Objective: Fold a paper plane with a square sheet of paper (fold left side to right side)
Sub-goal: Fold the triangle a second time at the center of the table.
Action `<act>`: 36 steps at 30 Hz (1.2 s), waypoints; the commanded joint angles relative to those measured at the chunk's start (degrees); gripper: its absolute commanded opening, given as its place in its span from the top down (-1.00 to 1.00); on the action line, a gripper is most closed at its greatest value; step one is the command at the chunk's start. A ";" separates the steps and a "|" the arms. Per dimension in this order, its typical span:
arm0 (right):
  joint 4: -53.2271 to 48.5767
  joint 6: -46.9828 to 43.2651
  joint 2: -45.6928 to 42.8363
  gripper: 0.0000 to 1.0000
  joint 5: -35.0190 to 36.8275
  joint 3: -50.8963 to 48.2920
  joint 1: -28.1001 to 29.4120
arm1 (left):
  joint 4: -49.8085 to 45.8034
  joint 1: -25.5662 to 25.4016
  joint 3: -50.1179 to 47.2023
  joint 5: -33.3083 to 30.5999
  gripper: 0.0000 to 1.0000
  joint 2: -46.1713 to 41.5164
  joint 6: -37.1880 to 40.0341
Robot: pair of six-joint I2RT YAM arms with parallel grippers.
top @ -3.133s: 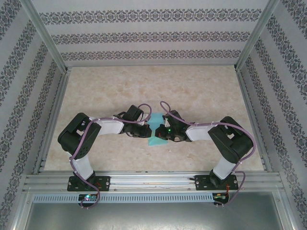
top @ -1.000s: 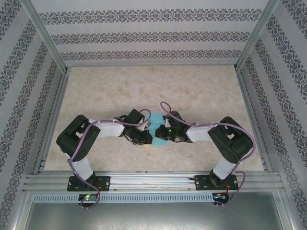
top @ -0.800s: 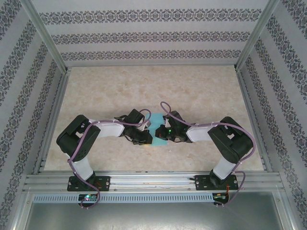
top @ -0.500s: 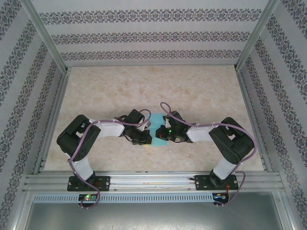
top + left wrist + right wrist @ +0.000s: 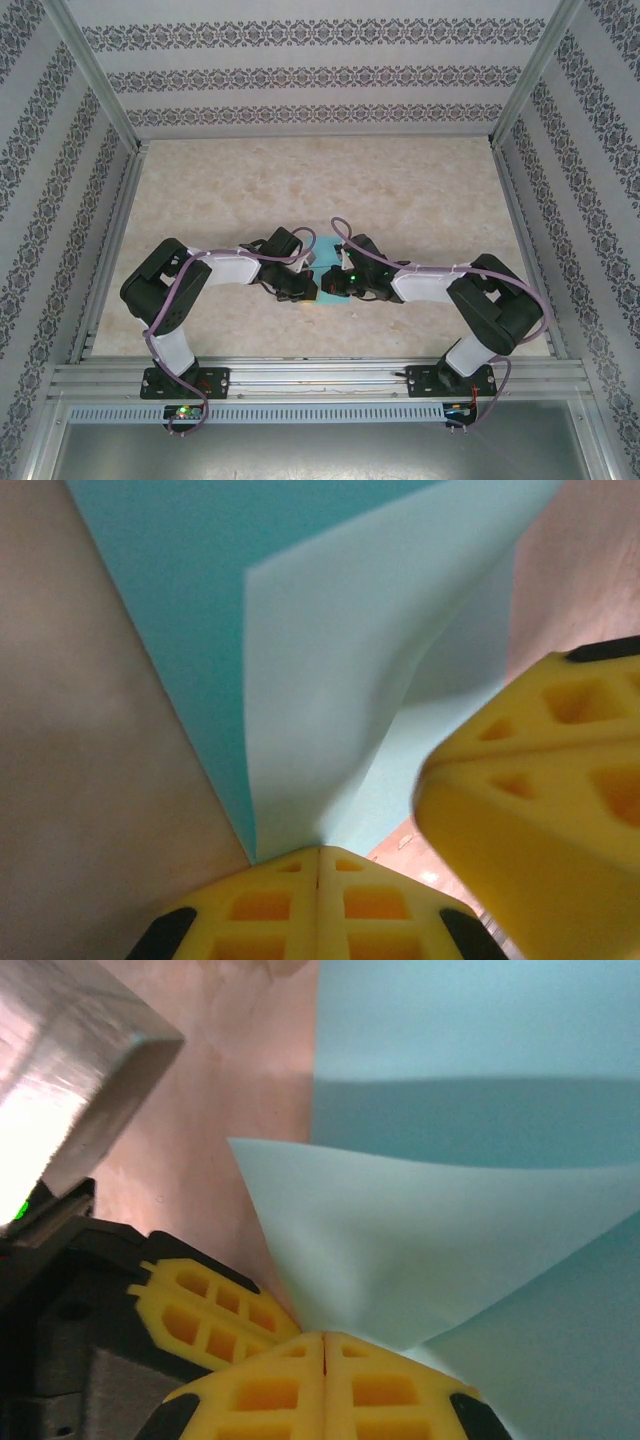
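The square sheet of paper [image 5: 324, 297] lies mid-table, light turquoise and mostly covered by both wrists. My left gripper [image 5: 306, 287] is shut on a near corner of the sheet [image 5: 300, 680], and a pale flap rises from its yellow fingertips [image 5: 270, 900]. My right gripper [image 5: 337, 286] is shut on the sheet [image 5: 420, 1240] as well, lifting a curved flap above the flat part. The two grippers sit almost touching: the right one's yellow fingers [image 5: 540, 790] crowd the left wrist view, and the left one's fingers [image 5: 205, 1310] show beside the right pair.
The beige marbled tabletop [image 5: 300, 180] stretches behind and to both sides of the arms. Patterned walls and metal frame rails [image 5: 110, 250] close it in. A silvery metal part [image 5: 70, 1070] of the left arm sits close at the upper left in the right wrist view.
The left gripper's jaws have closed the last bit onto the paper. The right arm has pushed its gripper slightly left toward the left one, its elbow swinging out to the right.
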 commanded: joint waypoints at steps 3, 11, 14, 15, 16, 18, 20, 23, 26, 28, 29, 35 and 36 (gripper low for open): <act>0.42 -0.18 3.05 1.00 1.19 0.73 0.84 | -3.23 -0.60 -0.46 -4.48 0.99 3.10 -0.04; 0.25 -0.54 4.40 1.00 2.16 -0.12 0.50 | -3.68 -0.56 -0.25 -4.70 0.99 3.13 0.07; 0.09 -0.57 3.11 1.00 1.86 -0.30 0.17 | -3.99 -0.55 -0.07 -4.75 0.99 3.37 0.08; -0.22 -0.55 2.27 1.00 1.89 -0.30 0.12 | -4.03 -0.63 -0.13 -4.83 0.99 3.27 0.08; -0.61 -0.68 1.22 1.00 1.98 -0.30 0.01 | -4.11 -0.55 -0.10 -4.92 0.99 3.30 0.11; -1.31 -0.88 -0.56 1.00 2.15 -0.35 -0.21 | -4.29 -0.56 0.00 -5.01 0.99 3.27 0.11; -1.34 -0.97 -1.68 1.00 2.15 -0.39 -0.43 | -4.29 -0.55 -0.05 -5.01 0.99 3.20 0.09; -1.16 -0.97 -1.13 1.00 2.02 0.16 -0.48 | -4.38 -0.60 -0.06 -5.01 0.99 3.22 0.08; -0.22 -0.62 0.93 1.00 1.29 1.08 -0.39 | -4.29 -0.55 -0.12 -4.96 0.99 3.17 0.08; 0.19 -0.40 2.30 1.00 1.14 1.66 -0.21 | -4.31 -0.60 -0.16 -4.99 0.99 3.14 0.08; 0.33 -0.31 2.83 1.00 1.13 1.88 -0.14 | -4.38 -0.60 -0.21 -5.08 0.99 3.13 0.08; 0.95 -0.06 4.92 1.00 1.31 2.43 -0.03 | -4.73 -0.56 -0.24 -5.18 0.99 3.07 0.00; 0.91 0.00 4.92 1.00 1.60 2.34 0.01 | -4.89 -0.55 -0.24 -5.26 0.99 3.10 0.00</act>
